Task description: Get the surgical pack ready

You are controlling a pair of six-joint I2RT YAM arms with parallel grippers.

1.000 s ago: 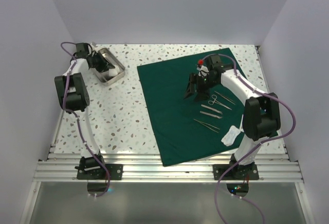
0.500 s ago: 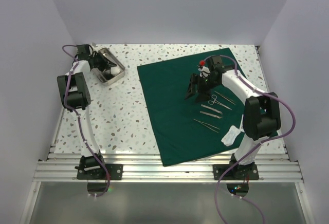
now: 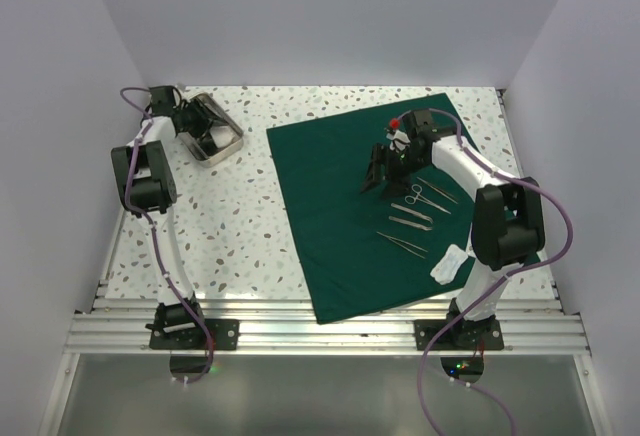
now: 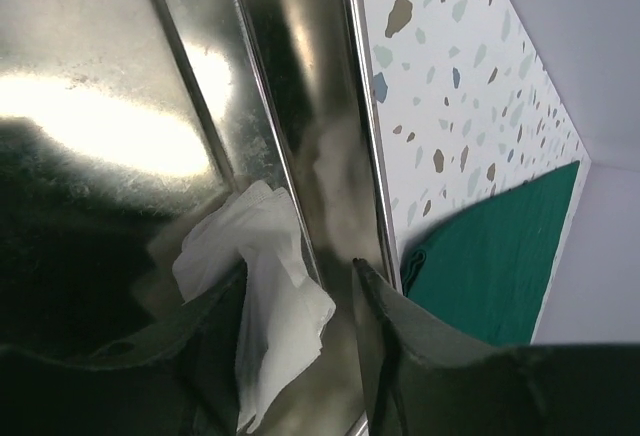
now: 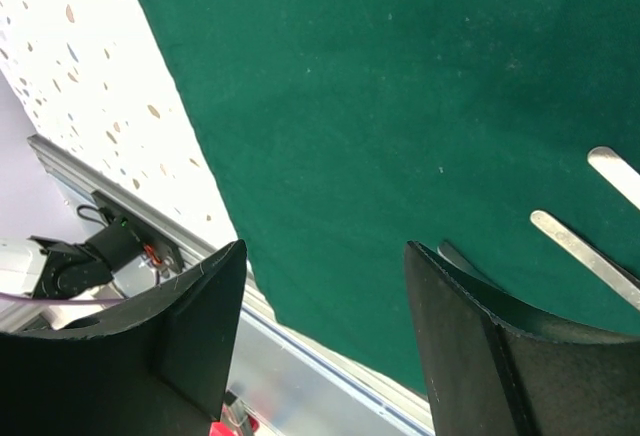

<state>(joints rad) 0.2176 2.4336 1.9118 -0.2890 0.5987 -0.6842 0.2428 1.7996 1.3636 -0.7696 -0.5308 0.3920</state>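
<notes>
Top external view: the surgical pack (image 3: 330,206) lies flat at centre right, instruments (image 3: 410,218) on it, our right hand (image 3: 375,178) spread and empty above. Upper left, our left hand (image 3: 207,134) is spread around gauze (image 4: 265,286) in the steel tray (image 3: 236,137). We judge the next move is to pinch it and carry it over.

speckled table (image 3: 230,226), two things lying crooked on it
over on the right the dark green drape (image 3: 335,221) lies flat, running down to the near edge; far left, the shiny steel tray (image 3: 236,137) sits askew, apart from the cloth.
</notes>
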